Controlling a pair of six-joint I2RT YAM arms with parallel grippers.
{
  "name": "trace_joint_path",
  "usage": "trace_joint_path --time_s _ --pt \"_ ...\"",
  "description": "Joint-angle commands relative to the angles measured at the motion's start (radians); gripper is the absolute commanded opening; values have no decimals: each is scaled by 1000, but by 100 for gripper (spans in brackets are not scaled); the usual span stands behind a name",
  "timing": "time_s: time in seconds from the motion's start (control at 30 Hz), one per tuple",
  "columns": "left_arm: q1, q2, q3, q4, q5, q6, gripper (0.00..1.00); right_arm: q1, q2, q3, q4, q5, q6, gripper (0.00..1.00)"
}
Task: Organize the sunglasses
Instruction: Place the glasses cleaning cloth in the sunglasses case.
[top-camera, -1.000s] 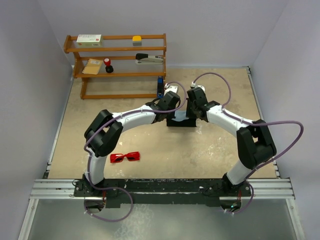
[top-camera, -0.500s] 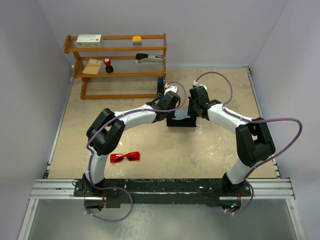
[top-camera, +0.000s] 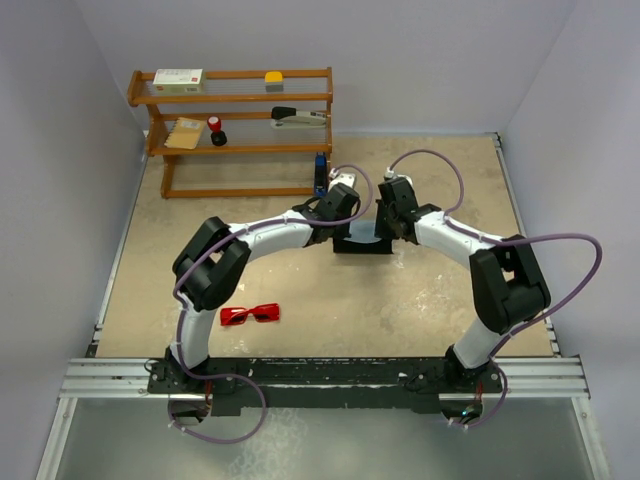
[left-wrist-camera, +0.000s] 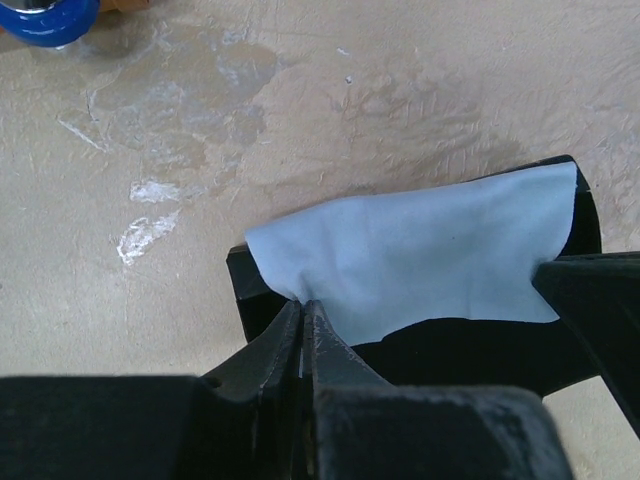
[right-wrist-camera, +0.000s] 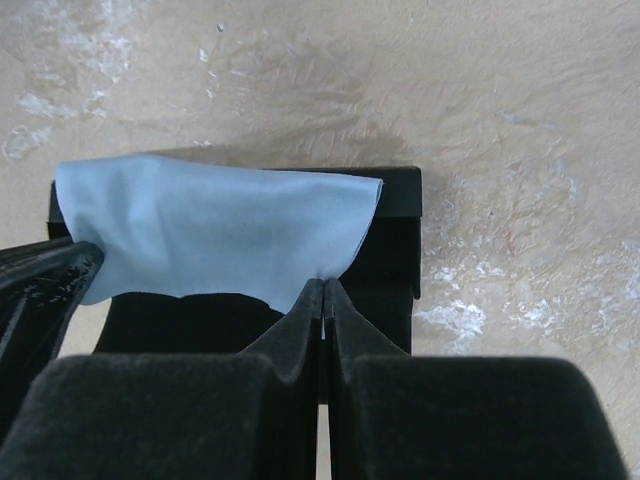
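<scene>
Sunglasses (top-camera: 250, 314): small bright-red plastic pair, long axis left-right, near my L base; L arm nearer.
L gripper (left-wrist-camera: 303, 318): pinching light blue square cloth (left-wrist-camera: 420, 250).
R gripper (right-wrist-camera: 323, 296): pinching same cloth.

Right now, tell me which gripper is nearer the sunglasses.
Left. The left gripper pinches the cloth at the case's left end, beyond and right of the sunglasses; the right gripper pinches the cloth's other corner, farther right.

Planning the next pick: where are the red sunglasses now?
In the top view, the sunglasses lie on the near left of the table, beside the left arm, far from the black case.
</scene>
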Motion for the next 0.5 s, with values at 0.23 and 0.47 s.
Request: trace_joint_path --time_s 0.23,0.47 --pt "4 9 -26 48 -13 3 0 -2 -8 -37 54 -12 -7 0" --pt "5 18 -24 58 -22 4 0 -2 25 -18 76 5 -25 0"
